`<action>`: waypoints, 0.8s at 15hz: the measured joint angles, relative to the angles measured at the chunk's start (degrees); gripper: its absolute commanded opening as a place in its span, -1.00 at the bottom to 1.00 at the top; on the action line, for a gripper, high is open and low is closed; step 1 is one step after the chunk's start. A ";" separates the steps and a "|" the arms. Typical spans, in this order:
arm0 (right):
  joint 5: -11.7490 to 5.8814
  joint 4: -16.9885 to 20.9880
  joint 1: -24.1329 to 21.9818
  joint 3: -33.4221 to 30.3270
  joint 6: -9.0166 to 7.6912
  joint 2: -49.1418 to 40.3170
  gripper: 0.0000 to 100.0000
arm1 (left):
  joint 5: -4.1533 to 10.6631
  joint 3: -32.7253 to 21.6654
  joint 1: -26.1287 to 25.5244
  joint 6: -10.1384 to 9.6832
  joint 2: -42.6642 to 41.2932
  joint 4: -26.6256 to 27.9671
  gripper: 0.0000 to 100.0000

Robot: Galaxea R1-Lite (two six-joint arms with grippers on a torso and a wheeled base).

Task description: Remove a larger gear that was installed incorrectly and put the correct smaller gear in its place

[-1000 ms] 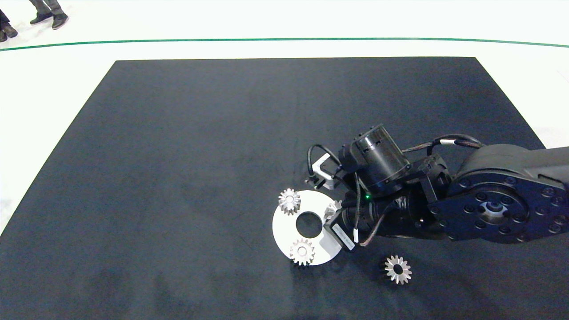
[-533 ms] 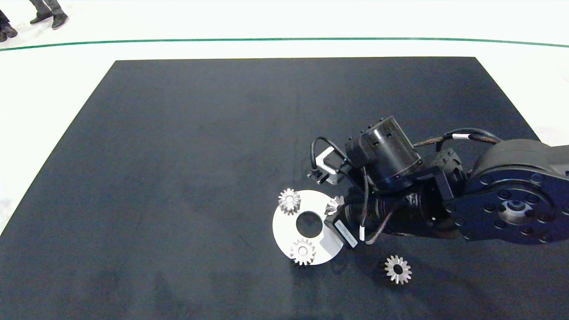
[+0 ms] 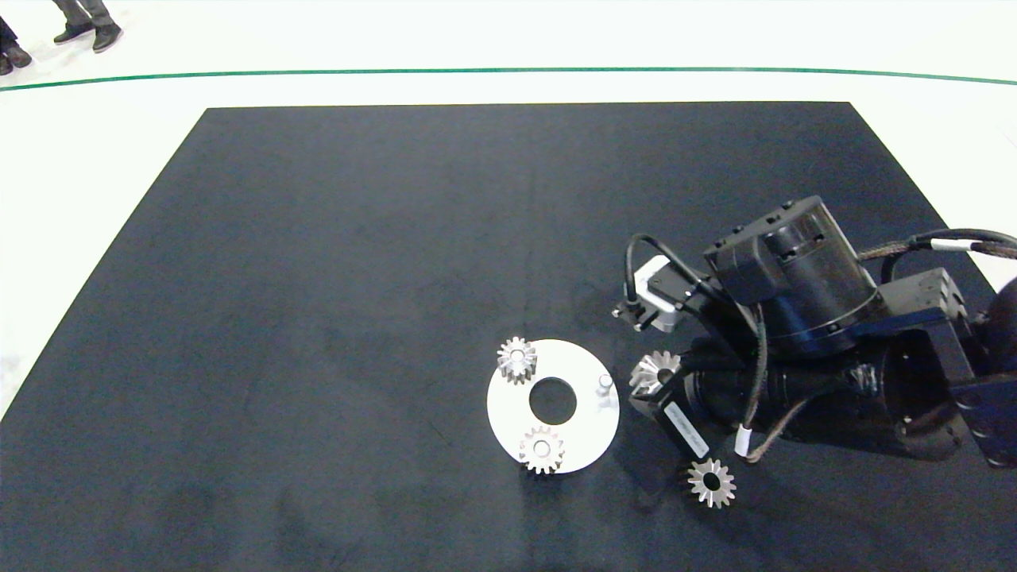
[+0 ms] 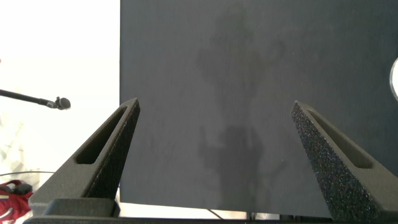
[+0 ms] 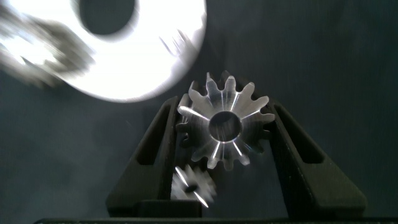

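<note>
Looking down from the head camera, we see the right gripper [image 3: 653,380] just beside the white disc [image 3: 508,413], off its right edge, with the larger gear [image 3: 655,370] showing at its tip. On the disc, one bare peg [image 3: 605,383] stands near the right rim, and two installed gears [image 3: 517,359] sit on their own pegs at the upper left and at the bottom. The smaller gear [image 3: 711,481] lies flat on the dark mat [image 3: 334,262], in front of the right arm and well apart from the disc. A person's shoes [image 3: 79,33] show at the far left corner, beyond the table.

In the left wrist view, we see the left gripper [image 4: 214,155] spread wide over bare mat, holding nothing; it is out of the head view and seems parked.

In the right wrist view, we see the right gripper [image 5: 225,134] clamped on the larger gear [image 5: 225,126], its fingers [image 5: 163,143] pressing on the tooth tips at either side. The disc [image 5: 163,56] is blurred beyond it, and the smaller gear [image 5: 193,185] shows faintly below on the mat.

We judge the removal done and the set-down still ahead. Our worries: the hold bears on pointed teeth only, so a quick swing could twist the gear or let it slip. Released too near the smaller gear, it could knock that gear away or crowd the next grasp. A low sweep past the disc could nudge it and shift the bare peg.
</note>
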 measured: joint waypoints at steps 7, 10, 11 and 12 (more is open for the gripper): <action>2.43 -9.73 -8.45 10.95 3.24 -2.93 -0.92 | 0.00 0.00 -0.02 0.07 -0.33 0.06 1.00; 2.30 -11.18 -8.90 12.24 3.19 -2.43 1.00 | 0.00 0.00 -0.02 0.05 -0.38 0.06 1.00; 2.30 -11.15 -8.92 12.32 3.17 -2.40 1.00 | 0.01 0.00 -0.02 0.07 -0.38 0.06 1.00; 2.28 -11.18 -8.95 12.35 3.19 -2.40 1.00 | 0.01 0.00 -0.02 0.07 -0.39 0.06 1.00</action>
